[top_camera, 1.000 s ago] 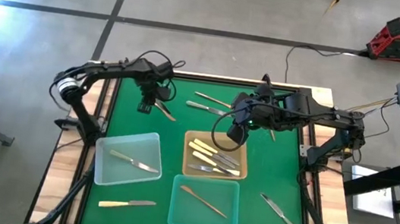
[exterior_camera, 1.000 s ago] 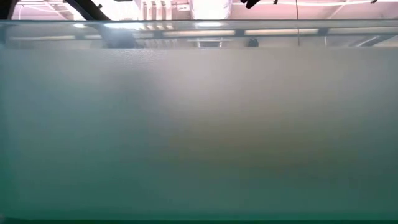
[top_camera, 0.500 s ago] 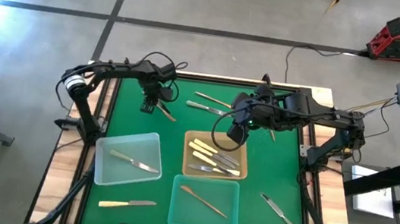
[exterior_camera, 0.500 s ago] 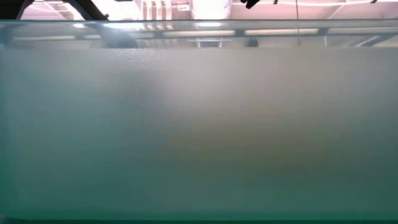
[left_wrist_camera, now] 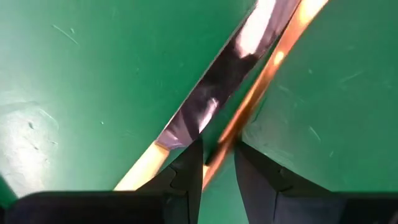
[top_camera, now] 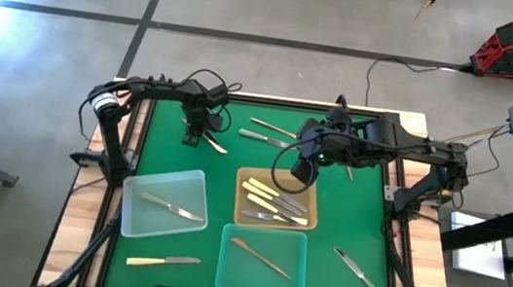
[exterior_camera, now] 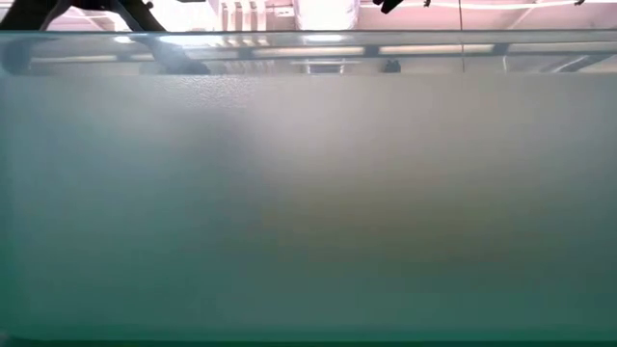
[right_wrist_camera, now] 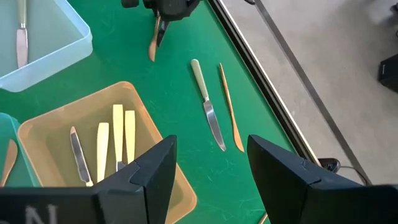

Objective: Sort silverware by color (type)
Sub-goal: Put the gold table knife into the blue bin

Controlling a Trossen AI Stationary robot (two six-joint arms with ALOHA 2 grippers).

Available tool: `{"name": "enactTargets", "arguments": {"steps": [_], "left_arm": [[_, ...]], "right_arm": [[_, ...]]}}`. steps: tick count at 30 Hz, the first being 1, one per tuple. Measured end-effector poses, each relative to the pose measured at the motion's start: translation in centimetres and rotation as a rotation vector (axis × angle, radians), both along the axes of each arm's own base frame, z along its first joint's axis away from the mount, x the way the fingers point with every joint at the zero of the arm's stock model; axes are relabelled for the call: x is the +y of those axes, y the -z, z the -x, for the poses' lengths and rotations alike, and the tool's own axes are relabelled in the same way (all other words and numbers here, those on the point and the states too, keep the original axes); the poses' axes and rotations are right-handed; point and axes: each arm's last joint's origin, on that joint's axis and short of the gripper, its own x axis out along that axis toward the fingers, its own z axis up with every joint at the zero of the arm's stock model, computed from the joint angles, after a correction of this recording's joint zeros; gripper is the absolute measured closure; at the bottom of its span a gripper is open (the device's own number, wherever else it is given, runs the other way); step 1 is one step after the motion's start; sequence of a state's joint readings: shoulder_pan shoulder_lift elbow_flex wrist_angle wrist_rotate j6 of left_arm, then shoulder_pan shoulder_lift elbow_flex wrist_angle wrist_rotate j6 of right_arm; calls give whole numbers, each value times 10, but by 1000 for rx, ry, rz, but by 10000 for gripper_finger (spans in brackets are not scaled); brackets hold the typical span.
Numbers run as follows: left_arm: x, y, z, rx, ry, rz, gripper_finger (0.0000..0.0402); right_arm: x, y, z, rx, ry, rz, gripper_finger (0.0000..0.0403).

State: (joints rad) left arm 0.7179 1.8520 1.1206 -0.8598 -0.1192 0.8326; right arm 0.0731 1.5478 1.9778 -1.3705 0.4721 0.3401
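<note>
My left gripper (top_camera: 194,137) is low over the far-left part of the green mat, part open around a copper piece (top_camera: 211,142) that lies there; the right wrist view shows this gripper (right_wrist_camera: 158,28) over the piece (right_wrist_camera: 152,48). My right gripper (top_camera: 300,173) hangs open above the tan tray (top_camera: 240,210), which holds several cream-handled pieces (top_camera: 270,196). A silver knife (top_camera: 173,208) lies in the left translucent tray (top_camera: 129,221). Another copper piece (top_camera: 260,255) lies in the near tray (top_camera: 293,285). The low view shows only a blurred tray wall. My left gripper comes from above, pointing down, with a slim copper strip of the piece (left_wrist_camera: 219,155) between its two parted fingers (left_wrist_camera: 186,177). The fingers lie across the piece. Beside it the mirror-like blade (left_wrist_camera: 208,106) of a cream-handled knife runs away over the mat; whether the copper piece still rests there, I cannot tell.
Loose on the mat: a cream-handled knife (top_camera: 163,262) near the near-left corner, a silver knife (top_camera: 361,276) near-right, a cream-handled knife (right_wrist_camera: 205,99) and a copper piece (right_wrist_camera: 229,106) by the far edge, and a silver piece (top_camera: 262,138).
My left gripper has shifted a little toward the table's right, onto the copper piece, and its arm has swung with it. The right arm and the trays have kept still.
</note>
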Motion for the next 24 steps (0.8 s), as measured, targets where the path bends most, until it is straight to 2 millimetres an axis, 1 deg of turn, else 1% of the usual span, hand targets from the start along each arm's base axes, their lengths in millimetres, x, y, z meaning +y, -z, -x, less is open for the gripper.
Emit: {"name": "enactTargets", "arguments": {"steps": [8,10,13,17,20,23,24], "left_arm": [[0,4,0,4,-38,14,327],[0,6,-1,-8,-61,34,340],[0,10,-2,-23,-120,58,384],[0,13,-2,-18,-172,73,390],[-1,8,-1,-26,-186,76,395],[-5,-6,-1,-53,-239,127,397],[-8,-11,0,-70,-264,181,398]], "right_arm": [[0,0,0,0,0,0,213],[0,0,0,0,0,0,213],[0,0,0,0,0,0,213],[0,0,0,0,0,0,213],[0,0,0,0,0,0,213],[0,0,0,0,0,0,213],[0,0,0,0,0,0,213]]}}
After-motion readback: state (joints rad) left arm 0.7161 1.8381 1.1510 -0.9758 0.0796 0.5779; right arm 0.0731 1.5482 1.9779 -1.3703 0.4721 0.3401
